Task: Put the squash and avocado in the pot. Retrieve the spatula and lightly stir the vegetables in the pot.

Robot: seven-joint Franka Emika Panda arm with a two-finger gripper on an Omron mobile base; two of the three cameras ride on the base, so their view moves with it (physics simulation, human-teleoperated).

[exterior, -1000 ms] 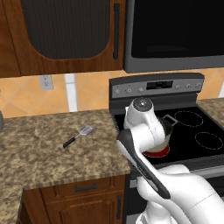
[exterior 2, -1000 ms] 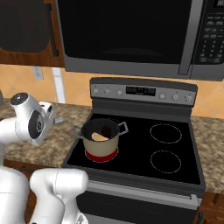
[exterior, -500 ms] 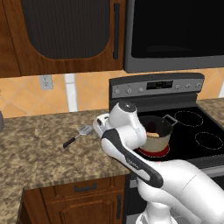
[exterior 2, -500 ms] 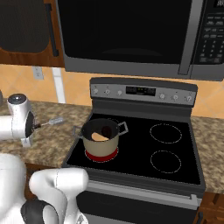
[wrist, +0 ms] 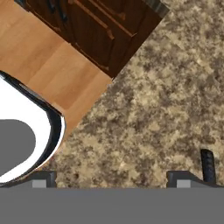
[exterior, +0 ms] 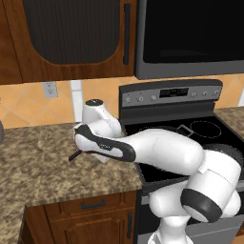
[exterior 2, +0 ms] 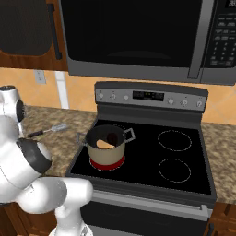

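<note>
Spatula on the surface is nearing; we are swinging our spread jaws from the pot toward it.

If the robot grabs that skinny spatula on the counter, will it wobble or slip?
Probably a little. The spatula lies flat on the speckled counter, so it shouldn't roll. Its black handle looks thin and smooth, so it might twist or slide between the fingers of the open gripper. The flat metal head sits far out, so a grip at the handle's end would likely let it droop.
</note>
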